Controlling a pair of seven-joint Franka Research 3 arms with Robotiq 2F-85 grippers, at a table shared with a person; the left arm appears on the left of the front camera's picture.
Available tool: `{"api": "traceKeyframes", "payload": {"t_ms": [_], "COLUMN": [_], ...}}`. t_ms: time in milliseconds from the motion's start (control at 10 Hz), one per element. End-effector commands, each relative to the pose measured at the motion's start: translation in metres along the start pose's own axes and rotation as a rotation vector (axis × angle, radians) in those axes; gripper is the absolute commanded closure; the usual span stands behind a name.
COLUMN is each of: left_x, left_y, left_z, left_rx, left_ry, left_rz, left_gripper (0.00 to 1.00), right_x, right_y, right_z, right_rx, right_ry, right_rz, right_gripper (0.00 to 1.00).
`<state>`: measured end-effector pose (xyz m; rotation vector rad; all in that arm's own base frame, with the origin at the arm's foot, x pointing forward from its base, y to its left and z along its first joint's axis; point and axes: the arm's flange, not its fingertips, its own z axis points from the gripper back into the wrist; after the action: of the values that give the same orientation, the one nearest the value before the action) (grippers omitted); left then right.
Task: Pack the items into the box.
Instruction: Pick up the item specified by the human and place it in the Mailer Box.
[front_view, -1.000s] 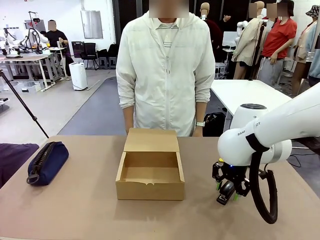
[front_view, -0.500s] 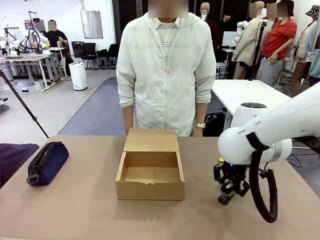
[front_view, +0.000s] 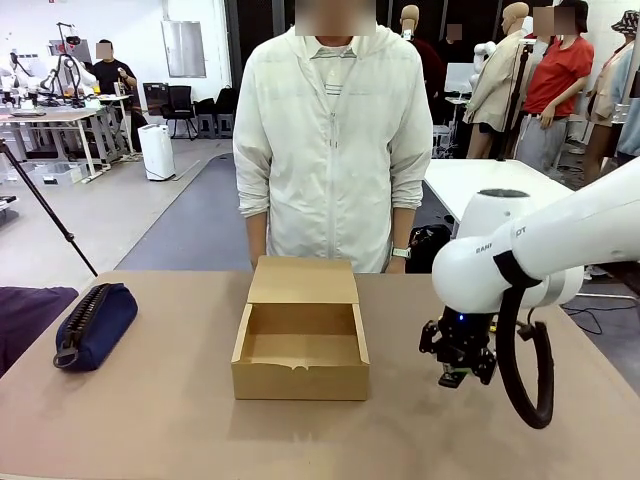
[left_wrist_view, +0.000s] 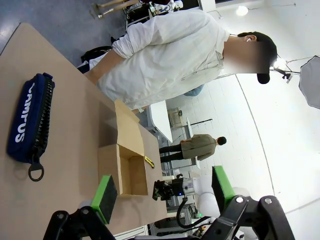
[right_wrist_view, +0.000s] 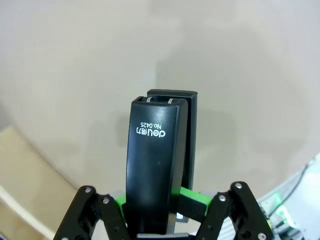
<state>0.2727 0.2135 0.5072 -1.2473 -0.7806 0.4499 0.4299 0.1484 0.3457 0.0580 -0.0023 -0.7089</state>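
The brown cardboard box (front_view: 300, 345) stands open at the table's middle, its flap lid lying back toward the person. Far left on the table lies the navy pouch (front_view: 95, 325), zipper up; it also appears in the left wrist view as the pouch (left_wrist_view: 27, 122) beyond the open left gripper (left_wrist_view: 164, 192), which holds nothing. To the right of the box, my right gripper (front_view: 456, 375) points down just above the table. In the right wrist view the right gripper (right_wrist_view: 160, 205) is shut on the black stapler (right_wrist_view: 155, 160), which hangs over bare tabletop.
A person in a white jacket (front_view: 335, 140) stands at the far edge behind the box, hands down out of sight. A slim yellow knife (left_wrist_view: 149, 161) lies beyond the box on its right side. A corner of the box (right_wrist_view: 20, 187) lies close to the stapler.
The right gripper's fingers closed on the stapler and rose a little off the table. Box, pouch and left gripper have not moved.
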Motion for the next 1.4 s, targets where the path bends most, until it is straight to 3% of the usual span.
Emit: {"api": "traceKeyframes", "payload": {"t_ms": [0,300,400,500,600,900,1000,1100,1300], "left_x": [0.002,0.002,0.002,0.002,0.002,0.002,0.002,0.002,0.002], "left_y": [0.0,0.0,0.0,0.0,0.0,0.0,0.0,0.0,0.0], "left_z": [0.0,0.0,0.0,0.0,0.0,0.0,0.0,0.0,0.0], "left_rx": [-0.021,-0.021,-0.021,-0.021,-0.021,-0.021,-0.021,-0.021,-0.021], "left_ry": [-0.007,-0.007,-0.007,-0.007,-0.007,-0.007,-0.007,-0.007,-0.007], "left_rz": [-0.017,-0.017,-0.017,-0.017,-0.017,-0.017,-0.017,-0.017,-0.017], "left_gripper": [0.0,0.0,0.0,0.0,0.0,0.0,0.0,0.0,0.0], "right_x": [-0.013,-0.066,-0.073,-0.067,-0.075,-0.081,-0.082,-0.088,-0.111], "right_y": [-0.001,-0.023,-0.034,-0.043,-0.007,-0.022,-0.009,0.025,0.096], "right_z": [0.04,0.102,0.109,0.105,0.108,0.11,0.109,0.112,0.098], "right_rx": [0.024,0.163,0.205,0.176,0.16,0.167,0.188,0.287,0.291], "right_ry": [0.003,0.073,0.094,0.065,0.015,0.031,0.05,0.031,0.127], "right_rz": [0.135,0.549,0.607,0.522,0.527,0.555,0.685,0.966,1.438], "right_gripper": [1.0,1.0,1.0,1.0,1.0,1.0,1.0,1.0,1.0]}}
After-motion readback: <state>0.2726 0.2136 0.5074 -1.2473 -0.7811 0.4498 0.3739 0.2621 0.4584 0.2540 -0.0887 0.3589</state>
